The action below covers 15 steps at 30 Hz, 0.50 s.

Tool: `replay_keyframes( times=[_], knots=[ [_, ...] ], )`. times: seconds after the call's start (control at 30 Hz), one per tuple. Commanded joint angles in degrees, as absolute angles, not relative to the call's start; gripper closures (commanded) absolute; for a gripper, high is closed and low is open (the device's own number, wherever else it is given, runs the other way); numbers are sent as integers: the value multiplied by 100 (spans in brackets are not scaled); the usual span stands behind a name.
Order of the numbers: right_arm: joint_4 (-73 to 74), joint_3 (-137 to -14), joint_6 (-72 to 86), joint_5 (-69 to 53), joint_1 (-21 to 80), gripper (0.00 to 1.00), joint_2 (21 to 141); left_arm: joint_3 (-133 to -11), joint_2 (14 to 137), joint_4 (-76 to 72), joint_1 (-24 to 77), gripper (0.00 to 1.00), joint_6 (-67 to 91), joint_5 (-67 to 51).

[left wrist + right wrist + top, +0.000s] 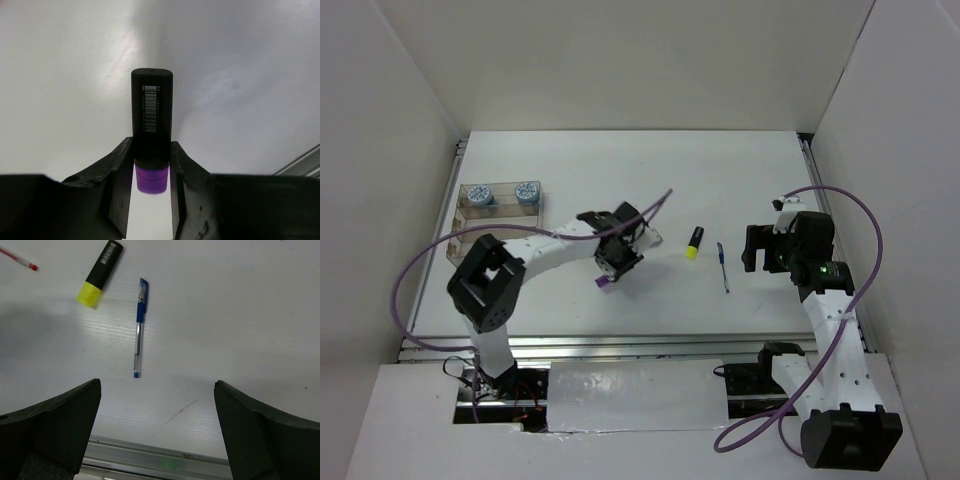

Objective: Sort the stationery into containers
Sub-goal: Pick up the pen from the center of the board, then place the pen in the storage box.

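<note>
- Clear plastic tray (pixel 460 222) sits at the far left of the desk (pixel 620 170). One blue roll (pixel 478 194) and a second roll (pixel 526 190) stand in its far compartments. The left arm covers its near part, so what lies there, and how it is divided, cannot be told.
- The left gripper (pixel 151 146) is right of the tray. Its jaws are closed to the width of the purple highlighter (pixel 152 107), pinching it near the purple end with the black barrel pointing away. Whether the highlighter is clear of the desk cannot be told.
- Judged step: this highlighter is being taken to the tray. The next move calls for a swing left over a free compartment, lining the highlighter's length up with it, then lowering and opening the jaws.
- The yellow highlighter (pixel 100 272) lies loose mid-desk.
- The blue pen (pixel 139 330) lies just right of it, not touching.
- The red pen (pixel 17 259) is cut off at the corner of the right wrist view. The top view does not show it clearly.
- The right gripper (pixel 765 250) hangs right of the blue pen, jaws spread wide and holding nothing.
</note>
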State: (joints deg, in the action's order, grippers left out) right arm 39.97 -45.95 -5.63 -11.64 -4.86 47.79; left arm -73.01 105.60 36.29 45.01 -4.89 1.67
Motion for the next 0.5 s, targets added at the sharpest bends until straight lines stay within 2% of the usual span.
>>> replay_keyframes(
  times=[0.0, 0.07, 0.1, 0.2, 0.3, 0.47],
  knots=[
    [3920, -4676, -615, -1195, -527, 0, 4711, -7767, 9458, 3963, 3546, 86, -1806, -306],
    [3911, -4667, -615, -1204, -510, 0, 4737, -8058, 9238, 4384, 3114, 97, -2239, -255],
    [3911, -4676, -607, -1213, -510, 0, 4746, -8242, 9159, 4473, 2955, 100, -2711, -220],
    [3911, -4693, -606, -1239, -510, 0, 4781, -8201, 8703, 4702, 2278, 100, -4057, -570],
    [3894, -4693, -606, -1248, -510, 0, 4825, -7560, 7974, 4422, 1689, 100, -5577, -747],
    [3894, -4702, -598, -1230, -501, 0, 4852, -7066, 7901, 4280, 459, 100, -7680, -1010]
  ],
)
